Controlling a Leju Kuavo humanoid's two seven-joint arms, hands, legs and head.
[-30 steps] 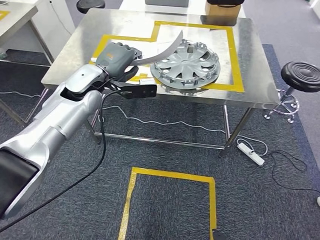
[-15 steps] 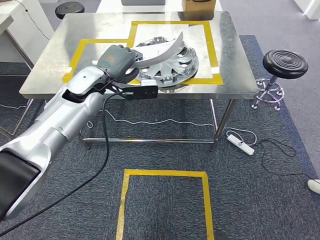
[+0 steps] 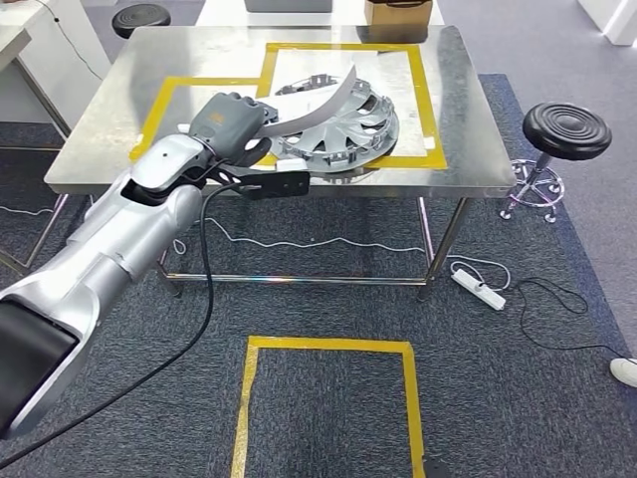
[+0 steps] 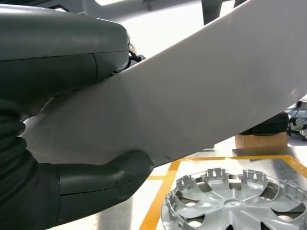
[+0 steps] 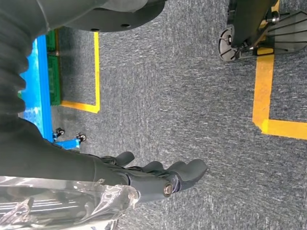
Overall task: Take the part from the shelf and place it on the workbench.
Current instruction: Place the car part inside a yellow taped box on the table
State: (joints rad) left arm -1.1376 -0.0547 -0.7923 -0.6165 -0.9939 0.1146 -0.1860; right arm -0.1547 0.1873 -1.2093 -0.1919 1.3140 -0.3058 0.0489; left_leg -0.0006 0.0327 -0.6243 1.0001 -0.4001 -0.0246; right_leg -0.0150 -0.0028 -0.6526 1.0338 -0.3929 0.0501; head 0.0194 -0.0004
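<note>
While the left arm reaches out over the near edge of the steel surface [image 3: 481, 110], the left hand [image 3: 229, 119] grips one end of a curved, pale grey part [image 3: 319, 103], its thumb [image 4: 108, 179] pressed under the strip and the rest of the hand clamped over the top. The part arcs up and away from the hand, held in the air above a silver wheel cover [image 3: 341, 134] that lies flat on the surface, inside the larger rectangle of yellow tape [image 3: 428, 100] and close to the near edge. A cardboard box [image 3: 398, 12] sits at the far edge of the surface. A black round stool [image 3: 567, 131] stands on the carpet off the right end of the surface, and a white power strip [image 3: 479, 289] lies on the floor beneath that end. The right hand [image 5: 159, 175] hangs over the grey carpet with nothing in it, its fingers stretched out and slightly apart.
</note>
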